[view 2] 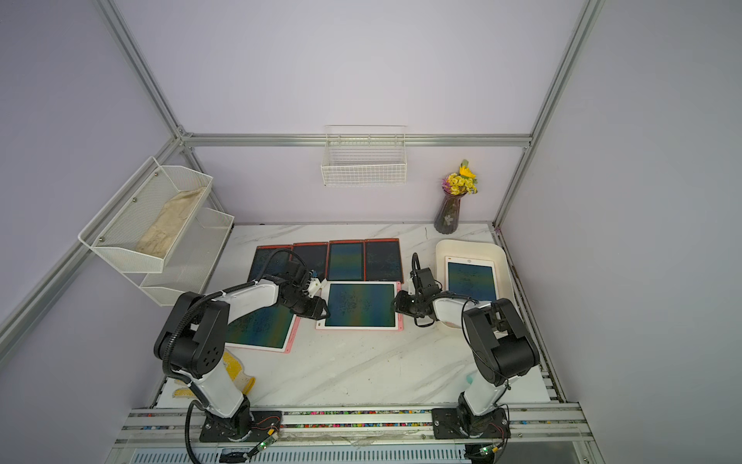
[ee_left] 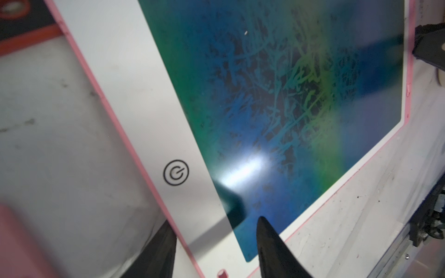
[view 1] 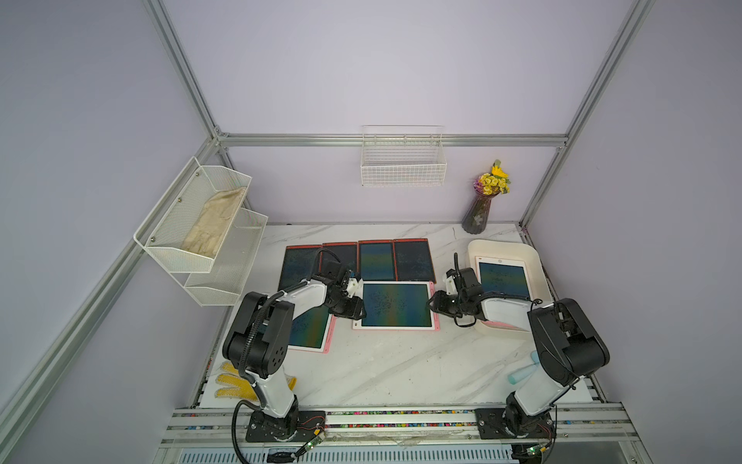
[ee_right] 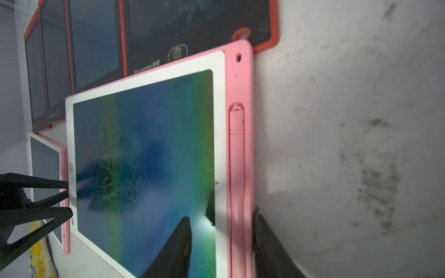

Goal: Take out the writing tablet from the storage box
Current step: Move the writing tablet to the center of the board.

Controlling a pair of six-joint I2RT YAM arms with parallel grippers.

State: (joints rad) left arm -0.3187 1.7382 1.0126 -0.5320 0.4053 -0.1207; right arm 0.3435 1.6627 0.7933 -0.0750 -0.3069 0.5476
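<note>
1. We see the pink tablet [view 1: 396, 305] [view 2: 359, 304] lying screen up on the table [view 1: 381, 369], outside the box [view 1: 502, 248] [view 2: 469, 246] and between the two grippers. A row of four red tablets [view 1: 413, 259] lies just behind it.
2. The left gripper [view 1: 359, 311] [ee_left: 214, 221] is at the edge that bears the power symbol [ee_left: 175, 172]. Its fingers [ee_left: 269, 240] stand apart, one outside the pink rim and one over the screen. We cannot tell whether they squeeze the tablet.
3. The right gripper [view 1: 429, 303] [ee_right: 220, 216] is at the opposite edge, where a pink pen [ee_right: 237, 144] sits in its slot. Its fingers [ee_right: 178, 240] are spread astride that strip, one over the screen and the other against the outer side. Again we cannot tell whether they pinch it.
4. The box stands at the table's right side, near the right arm. A white tablet [view 1: 502, 279] [view 2: 470, 281] lies flat in it, screen up.
5. A second pink tablet [view 1: 309, 327] lies partly under the left arm.
</note>
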